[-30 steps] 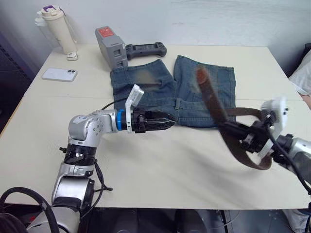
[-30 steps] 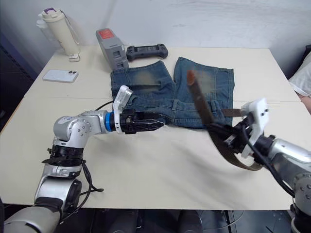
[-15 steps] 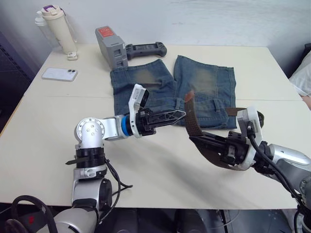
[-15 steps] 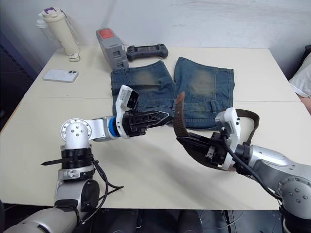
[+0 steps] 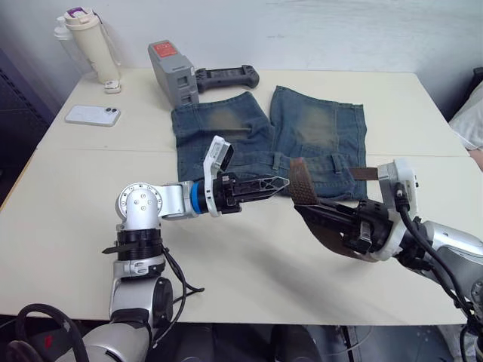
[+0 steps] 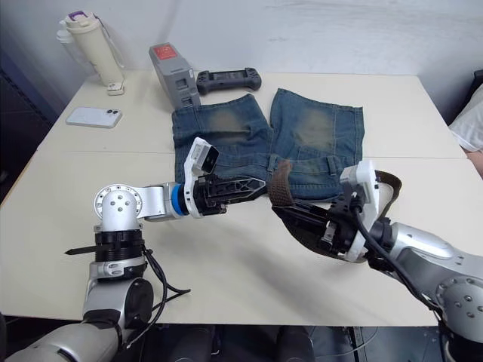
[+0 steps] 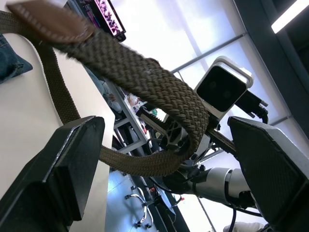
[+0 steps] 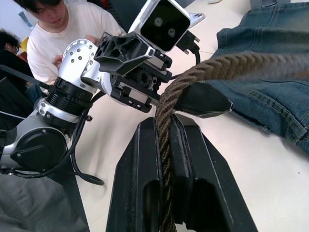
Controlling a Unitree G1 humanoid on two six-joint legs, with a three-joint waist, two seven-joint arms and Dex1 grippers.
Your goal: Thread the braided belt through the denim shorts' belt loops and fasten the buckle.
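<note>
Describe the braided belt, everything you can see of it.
The braided belt is a long, dark brown woven strap with a tan leather tip. The right gripper is shut on it, the strap pinched between its fingers. From there it arcs up in a loop above the table, its tip raised near the open left gripper, in front of the denim shorts. Another stretch trails behind the right wrist.

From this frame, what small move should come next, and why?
Probably the left end effector should close on the braided belt's tan tip. The right end effector is shut on the belt's woven part, holding the tip up just beside the left one's open fingers, above the waistband of the denim shorts. No belt loop is threaded yet.
</note>
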